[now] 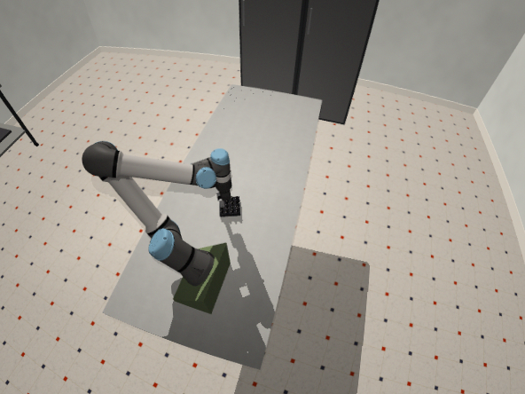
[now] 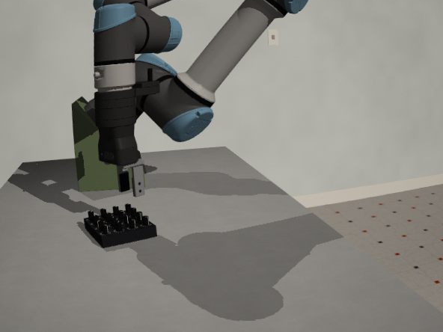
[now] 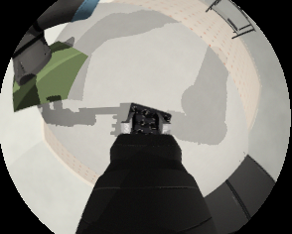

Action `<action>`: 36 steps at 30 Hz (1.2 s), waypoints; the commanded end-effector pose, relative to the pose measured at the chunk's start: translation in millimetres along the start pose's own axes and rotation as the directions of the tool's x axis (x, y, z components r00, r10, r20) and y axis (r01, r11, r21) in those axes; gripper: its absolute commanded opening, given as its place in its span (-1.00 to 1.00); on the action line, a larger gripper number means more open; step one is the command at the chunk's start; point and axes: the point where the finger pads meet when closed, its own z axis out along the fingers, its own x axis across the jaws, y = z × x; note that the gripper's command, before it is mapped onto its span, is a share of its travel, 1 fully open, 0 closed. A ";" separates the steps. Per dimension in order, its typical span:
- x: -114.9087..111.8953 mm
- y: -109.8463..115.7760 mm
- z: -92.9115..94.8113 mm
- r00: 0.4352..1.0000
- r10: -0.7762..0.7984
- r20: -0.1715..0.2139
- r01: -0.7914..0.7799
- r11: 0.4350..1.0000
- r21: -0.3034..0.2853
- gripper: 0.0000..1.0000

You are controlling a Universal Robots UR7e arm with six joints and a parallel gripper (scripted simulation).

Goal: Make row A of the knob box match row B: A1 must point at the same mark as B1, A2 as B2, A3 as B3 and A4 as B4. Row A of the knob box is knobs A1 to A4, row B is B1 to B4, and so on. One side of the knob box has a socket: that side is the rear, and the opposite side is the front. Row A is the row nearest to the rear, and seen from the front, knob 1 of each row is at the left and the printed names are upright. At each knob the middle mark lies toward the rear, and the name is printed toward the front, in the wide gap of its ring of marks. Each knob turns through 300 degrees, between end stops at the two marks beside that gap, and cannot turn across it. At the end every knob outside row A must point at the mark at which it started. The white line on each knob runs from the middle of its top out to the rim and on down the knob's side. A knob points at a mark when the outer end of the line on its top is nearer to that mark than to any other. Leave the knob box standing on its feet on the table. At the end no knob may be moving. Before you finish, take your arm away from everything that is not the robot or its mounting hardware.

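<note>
The knob box is a small black block with several upright black knobs. It stands on its feet on the grey table. My gripper hangs above the box's far rows with a clear gap below the fingertips. Its fingers stand apart and hold nothing. In the wrist view the gripper body hides the near part of the box. The knob lines and marks are too small to read.
The arm's green base block stands on the table behind the box. A tall dark cabinet stands past the table's far end. The table edge lies to the right.
</note>
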 end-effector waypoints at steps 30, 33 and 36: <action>0.1 0.3 -114.4 1.000 0.000 0.000 0.000 1.000 -0.001 1.00; 0.1 0.3 -114.7 1.000 0.000 0.000 0.000 1.000 -0.001 1.00; 0.1 0.3 -114.7 1.000 0.000 0.000 0.000 1.000 -0.001 1.00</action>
